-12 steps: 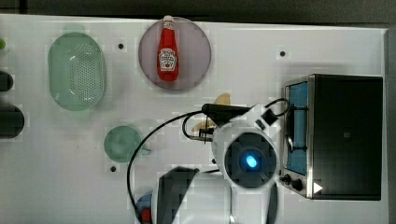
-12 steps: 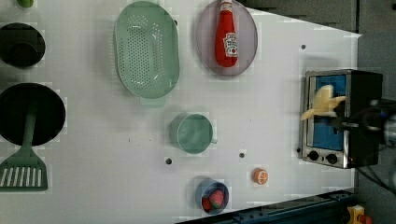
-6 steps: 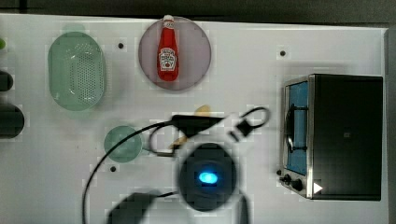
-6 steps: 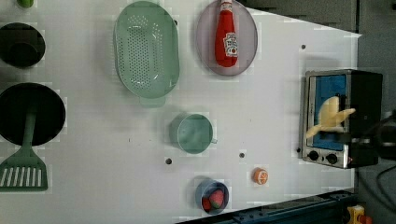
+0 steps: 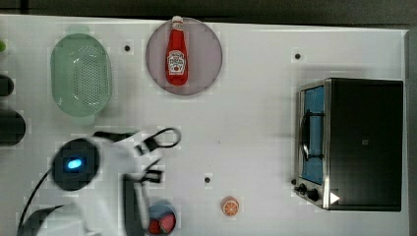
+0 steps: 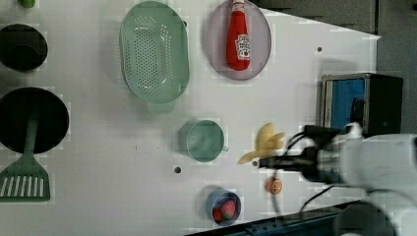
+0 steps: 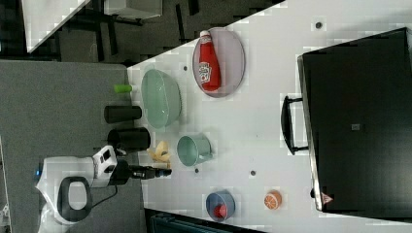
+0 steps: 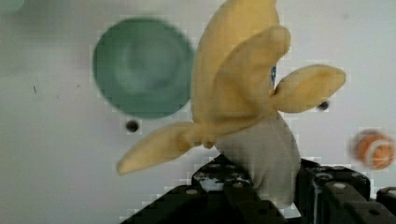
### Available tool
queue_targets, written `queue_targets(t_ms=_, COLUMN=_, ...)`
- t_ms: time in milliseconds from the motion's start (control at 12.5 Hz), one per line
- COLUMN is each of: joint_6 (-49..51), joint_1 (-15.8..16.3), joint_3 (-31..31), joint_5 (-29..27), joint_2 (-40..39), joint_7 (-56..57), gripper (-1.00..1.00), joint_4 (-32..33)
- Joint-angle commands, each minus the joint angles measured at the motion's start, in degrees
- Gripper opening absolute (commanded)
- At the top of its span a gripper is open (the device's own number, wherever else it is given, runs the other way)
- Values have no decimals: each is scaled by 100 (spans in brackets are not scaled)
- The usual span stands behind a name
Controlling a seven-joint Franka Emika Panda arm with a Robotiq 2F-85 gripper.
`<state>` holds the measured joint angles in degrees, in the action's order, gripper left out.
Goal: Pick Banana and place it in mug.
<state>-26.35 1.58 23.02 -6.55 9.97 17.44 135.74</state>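
Pickup looks done to me: my gripper (image 8: 261, 186) has its fingers clamped on the banana (image 6: 265, 143), held mid-frame in the left view just right of the mug (image 6: 201, 140), so placing remains.

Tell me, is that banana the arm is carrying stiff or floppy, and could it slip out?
The banana is probably soft rather than stiff: its peeled flaps splay sideways in the wrist view. It seems light, since the fingers hold it only by its lower end. Slipping looks unlikely for now, but the flaps could catch the mug rim.
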Motion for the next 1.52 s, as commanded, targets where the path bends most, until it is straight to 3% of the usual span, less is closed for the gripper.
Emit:
queue_targets(t_ms=80, joint_6=-716, joint_1=7, joint_3=64, joint_5=-145, joint_2=-123, joint_7=-1218, gripper=-46, joint_4=-98)
queue_targets(t_ms=720, joint_6=-2658, joint_1=11, joint_3=244, joint_5=-90, joint_2=-1925, joint_7=-1343, gripper=-46, joint_4=-54)
queue_targets(t_ms=800, joint_6=-2760, joint_1=10, joint_3=242, joint_5=-90, joint_2=-2079, joint_7=-1437, gripper=-38, joint_4=-55)
queue_targets(t_ms=1200, joint_6=-2962, joint_1=2, joint_3=198, joint_5=-60, joint_2=-1946, joint_7=-1994, gripper=87, joint_4=-89)
queue_targets(t_ms=1280, joint_6=-2855, joint_1=4, joint_3=212, joint_5=-61, joint_2=-1797, joint_7=-1994, gripper=100, joint_4=-95)
queue_targets(t_ms=1520, joint_6=-2636, joint_1=-10, joint_3=155, joint_5=-86, joint_2=-1131, joint_7=-1995, gripper=100, joint_4=-133)
